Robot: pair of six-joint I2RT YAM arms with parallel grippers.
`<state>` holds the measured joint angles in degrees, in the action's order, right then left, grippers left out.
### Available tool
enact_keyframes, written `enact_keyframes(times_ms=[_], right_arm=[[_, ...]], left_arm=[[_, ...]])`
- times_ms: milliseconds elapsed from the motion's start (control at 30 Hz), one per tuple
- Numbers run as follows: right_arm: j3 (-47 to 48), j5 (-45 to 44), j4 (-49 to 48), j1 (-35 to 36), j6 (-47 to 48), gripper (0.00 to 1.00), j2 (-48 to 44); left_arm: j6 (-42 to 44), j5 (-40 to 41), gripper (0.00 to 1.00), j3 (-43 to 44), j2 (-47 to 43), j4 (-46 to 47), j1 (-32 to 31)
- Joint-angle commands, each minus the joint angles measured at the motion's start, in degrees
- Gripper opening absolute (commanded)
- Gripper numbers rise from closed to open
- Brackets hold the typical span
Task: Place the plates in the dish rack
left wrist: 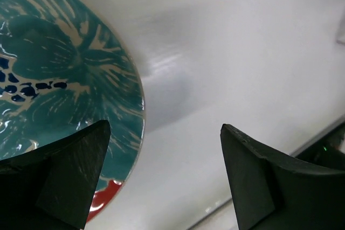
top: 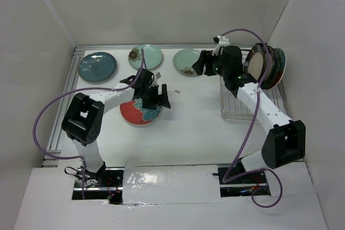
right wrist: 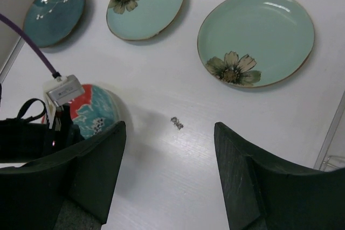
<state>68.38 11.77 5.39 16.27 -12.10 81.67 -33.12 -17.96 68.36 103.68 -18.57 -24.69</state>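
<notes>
My left hand spread over the rim of the red plate on the worktop, my right hand spread near a mint plate, other plates upright in the rack, far right

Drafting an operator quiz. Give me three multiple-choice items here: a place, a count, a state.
1. Where is the red plate? A under the left gripper; B at the far edge; C beside the right arm's base.
2. How many plates lie flat on the table? A two; B four; C six.
3. The right gripper is: A open, empty; B shut, empty; C shut on a plate.
1 A: the left wrist view shows its rim. 2 B: teal plate, two mint plates, red. 3 A: fingers apart, only table between.
</notes>
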Motion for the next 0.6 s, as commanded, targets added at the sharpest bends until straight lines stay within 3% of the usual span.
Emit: enact_keyframes(times_ms=[0,300,567], right_arm=[[-0.8,3.8,2.2,0.4,-2.0,0.73,-2.7],[-3.5,18.8,2.3,3.0,-9.3,0.73,2.6],[-9.9,20.9,-8.7,8.1,-20.8,0.75,10.9]], left_arm=[[-1.5,-3.0,0.96,3.1,-3.6,-0.2,-0.1],[2.9,-1.4,0.96,-1.0,-20.3,-8.8,10.6],[7.9,5.3,0.96,-10.9,-30.9,-15.4,16.9]])
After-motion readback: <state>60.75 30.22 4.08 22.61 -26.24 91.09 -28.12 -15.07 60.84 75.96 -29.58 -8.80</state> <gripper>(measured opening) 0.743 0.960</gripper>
